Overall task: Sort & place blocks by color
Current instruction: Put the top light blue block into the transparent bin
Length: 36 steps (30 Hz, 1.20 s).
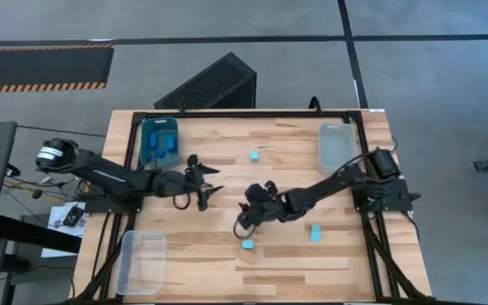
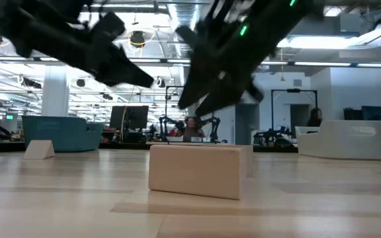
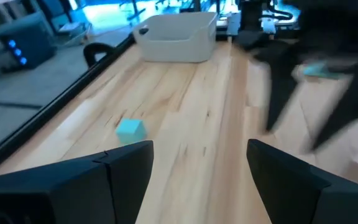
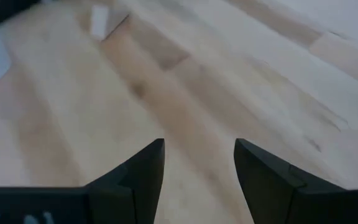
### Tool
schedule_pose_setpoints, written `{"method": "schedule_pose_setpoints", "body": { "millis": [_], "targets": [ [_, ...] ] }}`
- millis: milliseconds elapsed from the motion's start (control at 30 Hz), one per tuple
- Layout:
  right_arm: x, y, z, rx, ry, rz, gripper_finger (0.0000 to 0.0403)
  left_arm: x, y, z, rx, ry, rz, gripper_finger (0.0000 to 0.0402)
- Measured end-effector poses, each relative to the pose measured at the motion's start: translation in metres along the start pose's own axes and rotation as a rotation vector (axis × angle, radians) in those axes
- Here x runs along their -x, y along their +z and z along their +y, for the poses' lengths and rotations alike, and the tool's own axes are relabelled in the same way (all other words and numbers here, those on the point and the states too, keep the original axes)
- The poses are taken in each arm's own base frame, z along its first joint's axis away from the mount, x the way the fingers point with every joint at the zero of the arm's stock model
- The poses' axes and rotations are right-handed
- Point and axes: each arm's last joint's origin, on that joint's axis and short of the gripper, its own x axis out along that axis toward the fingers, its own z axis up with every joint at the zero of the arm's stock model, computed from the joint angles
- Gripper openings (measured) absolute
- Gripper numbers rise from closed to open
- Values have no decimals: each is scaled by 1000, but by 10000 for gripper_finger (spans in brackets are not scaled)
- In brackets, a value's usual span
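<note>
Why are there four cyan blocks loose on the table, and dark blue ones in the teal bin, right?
Not four: the high view shows three loose cyan blocks on the table. The dark blue blocks do sit in the teal bin.

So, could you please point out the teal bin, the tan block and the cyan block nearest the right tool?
Teal bin (image 1: 149,128): high view, its rim.
Tan block (image 2: 200,170): low view, front face.
Cyan block (image 1: 248,244): high view, top face.
</note>
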Motion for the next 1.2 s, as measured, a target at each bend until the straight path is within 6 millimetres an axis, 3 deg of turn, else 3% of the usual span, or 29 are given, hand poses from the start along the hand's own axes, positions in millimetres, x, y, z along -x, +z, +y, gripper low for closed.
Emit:
{"method": "schedule_pose_setpoints", "body": {
  "millis": [200, 333, 500, 633, 767, 833, 1000, 1200],
  "targets": [
    [56, 3, -4, 50, -136, 162, 216, -47, -16, 14, -35, 4, -3, 249],
    [80, 0, -17, 43, -254, 186, 216, -82, -22, 24, -28, 36, 56, 249],
    [85, -3, -26, 30, -349, 194, 216, -118, -27, 39, -22, 88, 142, 249],
    [70, -4, -37, 97, -412, 111, 217, -127, -32, 46, -12, 101, 281, 249],
    [42, 12, -63, 207, -477, 117, 217, -118, -29, 45, -21, 118, 330, 249],
    [26, 25, -74, 221, -467, 82, 217, -104, -25, 43, -26, 160, 314, 249],
    [-5, 68, -93, 339, -281, 43, 217, -62, 3, 45, -60, 208, 69, 249],
    [-26, 103, -138, 431, -108, 94, 217, -17, 22, 53, -142, 67, -123, 249]
  ]
}}
